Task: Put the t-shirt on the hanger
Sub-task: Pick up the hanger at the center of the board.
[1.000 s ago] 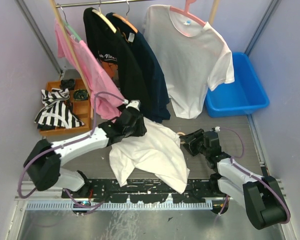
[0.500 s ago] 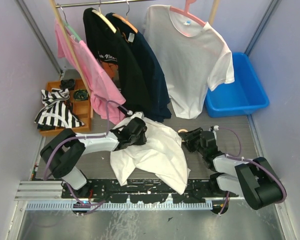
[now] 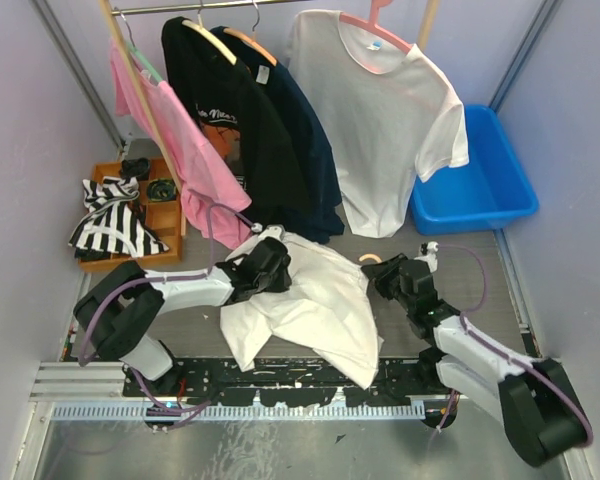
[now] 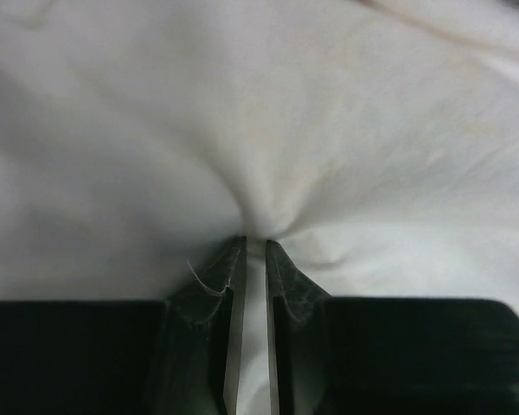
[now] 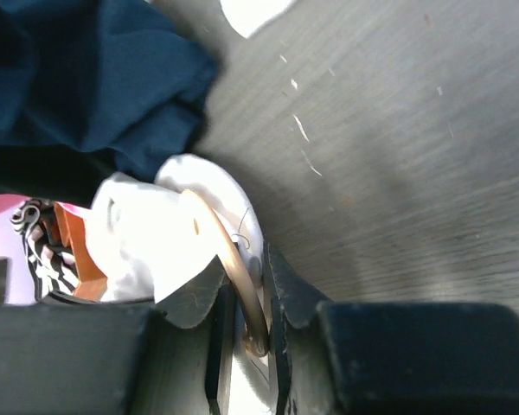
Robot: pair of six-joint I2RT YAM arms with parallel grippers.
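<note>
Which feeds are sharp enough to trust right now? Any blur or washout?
Top external: evenly lit and sharp, the t-shirt slightly bright. Left wrist: soft, low-contrast white cloth fills it, left gripper dark. Right wrist: the hanger readable, table looks smeared.

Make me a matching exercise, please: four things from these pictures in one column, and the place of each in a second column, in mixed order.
1. t-shirt
2. hanger
3. blue bin
4. striped cloth

A. on the orange tray
B. pinched by the left gripper
C. held in the right gripper
D. at the far right of the table

Pairs: 1-B, 2-C, 3-D, 4-A
</note>
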